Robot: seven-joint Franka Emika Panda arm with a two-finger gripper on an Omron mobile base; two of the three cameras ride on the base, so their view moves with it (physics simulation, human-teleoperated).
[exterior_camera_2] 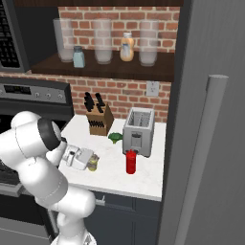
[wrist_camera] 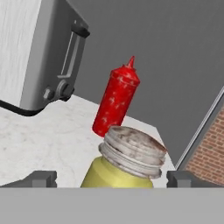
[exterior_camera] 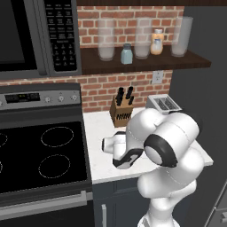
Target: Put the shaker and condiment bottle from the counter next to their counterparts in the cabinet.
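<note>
You have one yellow-green shaker [wrist_camera: 127, 164] on the counter [exterior_camera_2: 143, 179], standing between the spread fingertips [wrist_camera: 41, 178] of the gripper [wrist_camera: 111, 179]. In the hand view the jaws stand wide, one tip on each side of the shaker's body, and neither visibly presses it, so nothing is gripped. From the right base view the shaker [exterior_camera_2: 92, 163] sits just off the end of the gripper [exterior_camera_2: 86, 160], toward the counter's left front part.

One red condiment bottle [exterior_camera_2: 130, 161] stands upright near the middle of the counter, just in front of the single toaster [exterior_camera_2: 139, 130] and near the shaker. In the hand view the bottle [wrist_camera: 116, 103] rises behind the shaker's cap.

One knife block [exterior_camera_2: 99, 119] stands toward the counter's back edge by the brick wall, and one small green item [exterior_camera_2: 115, 138] lies between it and the toaster; you can't tell what it is.

On the cabinet shelf [exterior_camera: 146, 64] you can count one pale blue shaker [exterior_camera: 127, 54] and one orange-cream bottle [exterior_camera: 156, 42], set among three tall clear glasses [exterior_camera: 106, 40]. The blue shaker stands toward the shelf's left half, the bottle farther right, with a glass between them.
</note>
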